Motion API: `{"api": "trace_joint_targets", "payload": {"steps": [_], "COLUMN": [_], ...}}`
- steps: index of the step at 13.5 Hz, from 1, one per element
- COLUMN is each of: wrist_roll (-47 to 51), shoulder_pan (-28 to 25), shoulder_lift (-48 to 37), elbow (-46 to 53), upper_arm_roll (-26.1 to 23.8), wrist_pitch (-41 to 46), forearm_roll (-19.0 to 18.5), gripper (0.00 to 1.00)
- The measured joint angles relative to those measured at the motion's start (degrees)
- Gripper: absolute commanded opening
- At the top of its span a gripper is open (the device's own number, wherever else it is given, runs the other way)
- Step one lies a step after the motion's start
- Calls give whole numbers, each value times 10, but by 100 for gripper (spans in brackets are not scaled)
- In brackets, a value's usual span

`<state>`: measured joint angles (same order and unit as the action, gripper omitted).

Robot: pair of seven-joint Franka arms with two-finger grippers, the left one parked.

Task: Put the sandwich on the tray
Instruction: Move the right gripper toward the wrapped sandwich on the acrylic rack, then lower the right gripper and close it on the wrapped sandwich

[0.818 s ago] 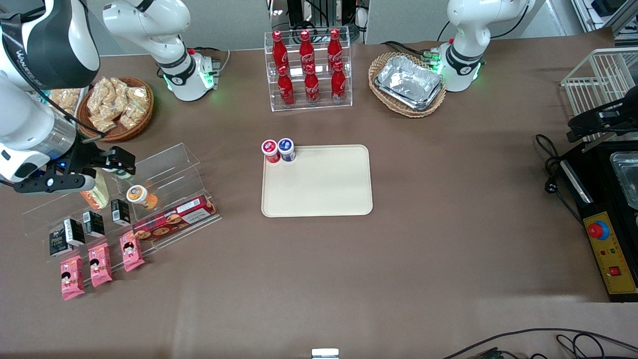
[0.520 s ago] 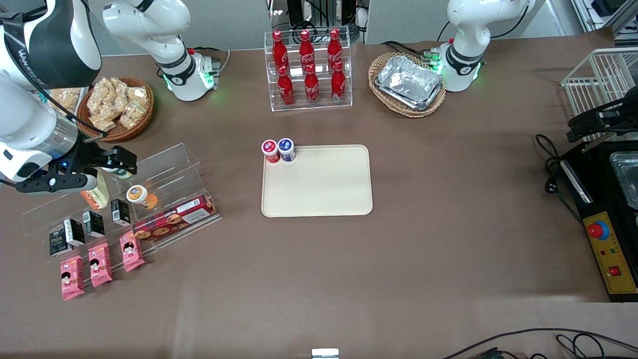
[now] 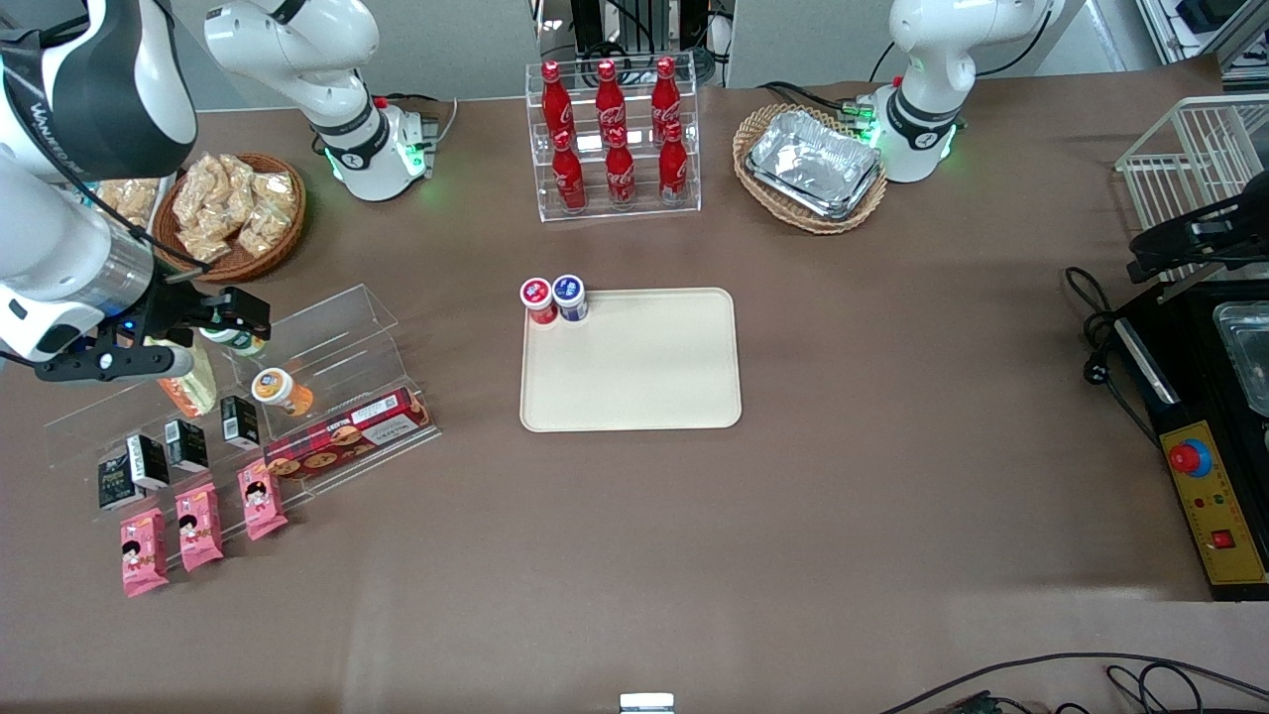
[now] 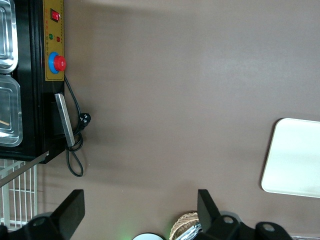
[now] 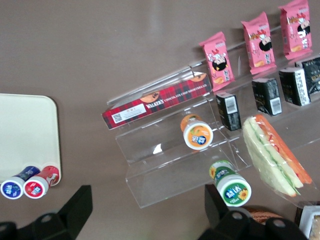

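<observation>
The sandwich (image 3: 194, 385), a clear-wrapped wedge of pale bread with a green and orange-red filling edge, lies on the clear acrylic stand (image 3: 327, 337) toward the working arm's end of the table. It shows whole in the right wrist view (image 5: 275, 156). My right gripper (image 3: 173, 339) hovers above the stand and covers part of the sandwich in the front view. It is open and empty (image 5: 147, 215), and the sandwich lies off to one side of its gap. The cream tray (image 3: 644, 367) lies flat mid-table and also shows in the right wrist view (image 5: 25, 135).
The stand holds black cartons (image 5: 265, 95), an orange-lidded cup (image 5: 197, 134), a green cup (image 5: 231, 187), a tartan biscuit box (image 5: 155, 100) and pink snack packets (image 3: 198, 521). Two small cups (image 3: 553, 297) stand at the tray's corner. A cola rack (image 3: 615, 139) and baskets (image 3: 808, 169) stand farther back.
My right gripper has stayed in place above the stand, still open. Nothing has moved.
</observation>
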<state>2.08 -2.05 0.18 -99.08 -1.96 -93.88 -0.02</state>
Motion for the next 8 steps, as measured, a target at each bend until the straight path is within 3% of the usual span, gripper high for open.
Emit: {"api": "trace_joint_targets", "payload": {"steps": [5,8], "wrist_roll": [-86,-100], "shoulder_pan": [4,6], "shoulder_lift": [-11,-20], "elbow": [-1,-13], "upper_arm_roll": [71,90], "wrist_pitch": [40,66], "forearm_roll": [-1,-26], "gripper": [100,100]}}
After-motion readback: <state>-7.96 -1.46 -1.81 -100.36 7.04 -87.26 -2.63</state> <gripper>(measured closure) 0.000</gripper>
